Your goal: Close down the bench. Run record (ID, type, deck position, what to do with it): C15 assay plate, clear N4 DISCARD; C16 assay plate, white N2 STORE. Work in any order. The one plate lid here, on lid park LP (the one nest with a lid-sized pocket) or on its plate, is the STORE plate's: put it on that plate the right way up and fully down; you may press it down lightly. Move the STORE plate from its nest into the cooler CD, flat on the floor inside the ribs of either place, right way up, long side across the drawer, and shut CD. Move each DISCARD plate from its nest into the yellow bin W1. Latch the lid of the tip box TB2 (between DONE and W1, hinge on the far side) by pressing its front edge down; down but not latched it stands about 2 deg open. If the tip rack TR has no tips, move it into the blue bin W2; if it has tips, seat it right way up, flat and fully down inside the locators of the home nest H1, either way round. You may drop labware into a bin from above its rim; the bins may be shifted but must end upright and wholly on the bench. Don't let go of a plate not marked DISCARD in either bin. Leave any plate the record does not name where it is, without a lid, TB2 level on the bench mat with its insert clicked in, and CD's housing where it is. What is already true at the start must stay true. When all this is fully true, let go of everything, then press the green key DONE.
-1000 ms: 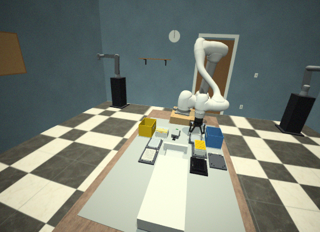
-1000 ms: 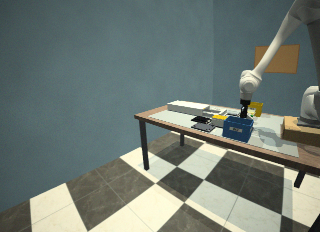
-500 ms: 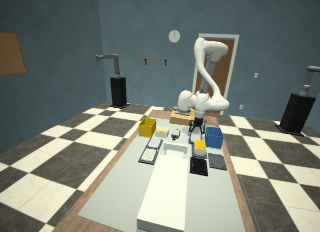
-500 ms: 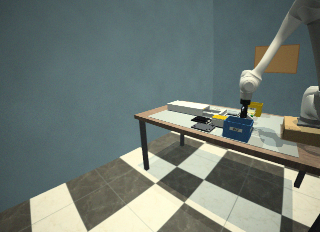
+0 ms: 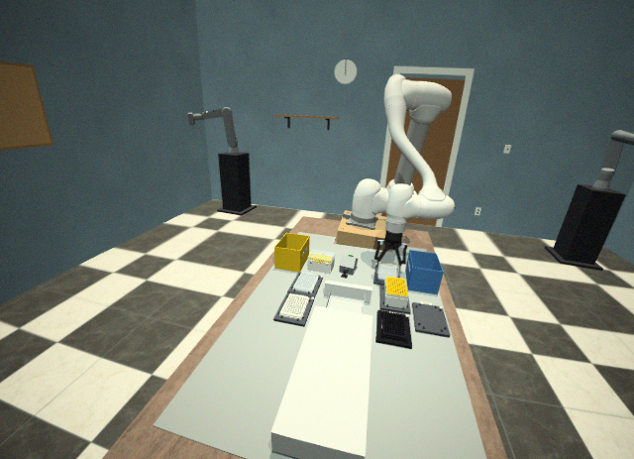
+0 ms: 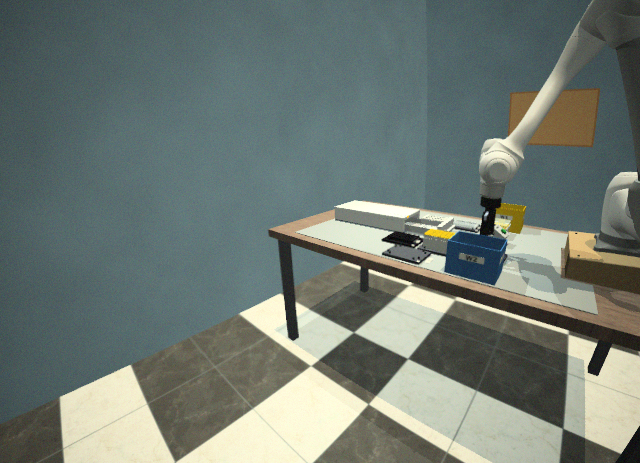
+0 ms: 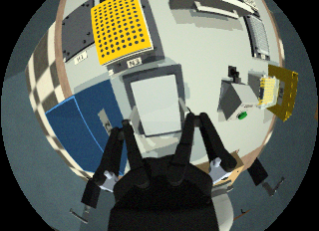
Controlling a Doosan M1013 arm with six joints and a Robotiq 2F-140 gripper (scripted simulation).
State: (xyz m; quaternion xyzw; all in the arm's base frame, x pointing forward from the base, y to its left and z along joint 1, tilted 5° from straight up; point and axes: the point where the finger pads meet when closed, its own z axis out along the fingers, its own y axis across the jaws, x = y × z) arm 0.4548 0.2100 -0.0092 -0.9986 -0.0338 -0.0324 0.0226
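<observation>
My gripper (image 7: 158,107) (image 5: 388,255) points straight down over the lid park nest and is shut on the pale plate lid (image 7: 156,107), gripping its long sides. The lid still sits low in the dark nest frame. The white plate (image 5: 295,305) and the clear plate (image 5: 305,283) lie in their nests at the left of the bench. The yellow tip rack (image 5: 396,286) (image 7: 122,27) stands just in front of the lid park. The tip box TB2 (image 5: 321,262) is beside the yellow bin W1 (image 5: 291,251). The cooler CD (image 5: 348,292) is at the middle.
The blue bin W2 (image 5: 424,271) (image 6: 475,256) stands close to the right of my gripper. The DONE key box (image 5: 348,264) is to its left. A black plate (image 5: 393,327) and a grey empty nest (image 5: 430,318) lie nearer the front. A long white housing (image 5: 327,372) runs down the bench.
</observation>
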